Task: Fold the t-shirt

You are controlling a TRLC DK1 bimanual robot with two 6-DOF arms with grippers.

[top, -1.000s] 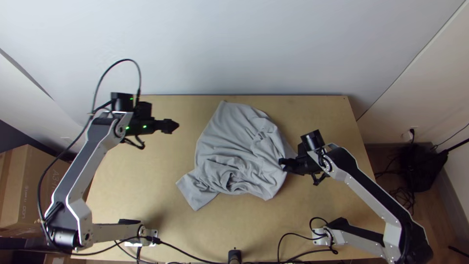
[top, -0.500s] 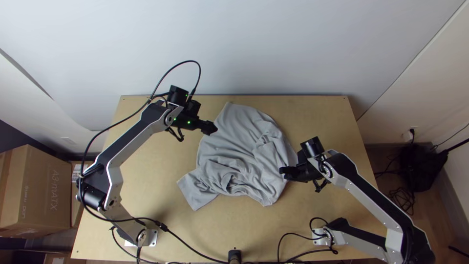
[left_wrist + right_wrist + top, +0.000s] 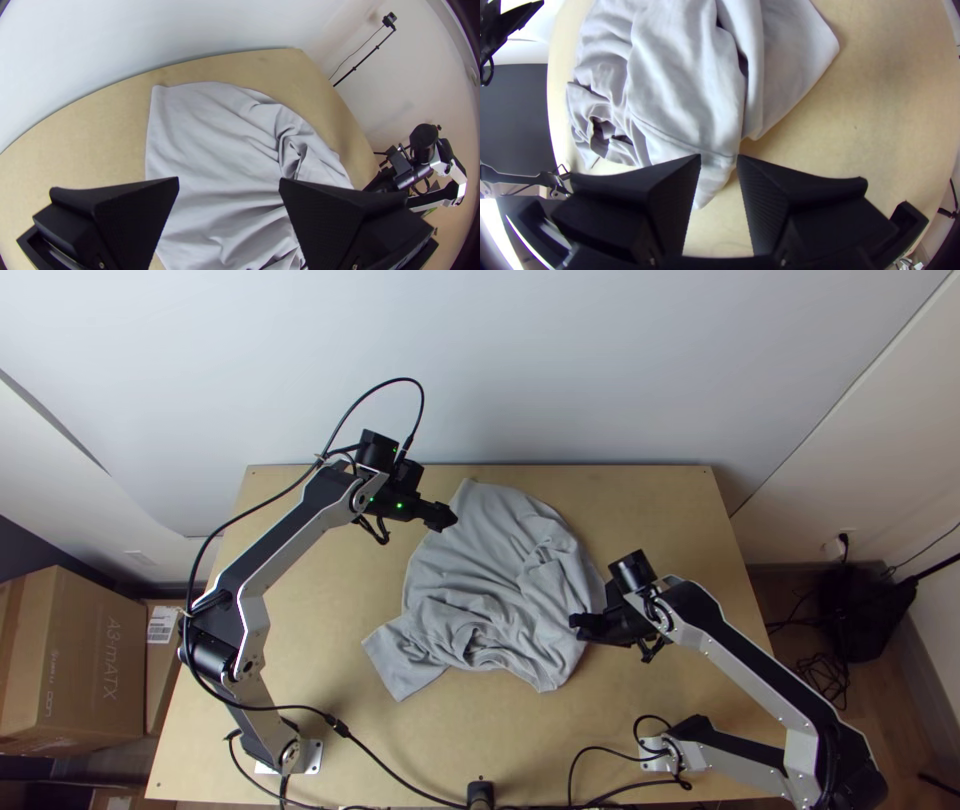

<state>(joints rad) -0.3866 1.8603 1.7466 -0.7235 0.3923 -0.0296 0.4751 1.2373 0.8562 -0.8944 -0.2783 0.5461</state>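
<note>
Nearest the near edge of the table, a flat flap of the grey t-shirt pointed toward the near left corner. Behind it the cloth lay bunched in crumpled folds across the table's middle. At the shirt's right side was the right gripper, released, its 2 fingers a little apart with cloth showing between them. Farther off, the cloth lay smoother, narrowing to a corner just short of the table's far edge. By that far part's left side was the left gripper, also released, its 2 fingers well apart and nothing clasped.
</note>
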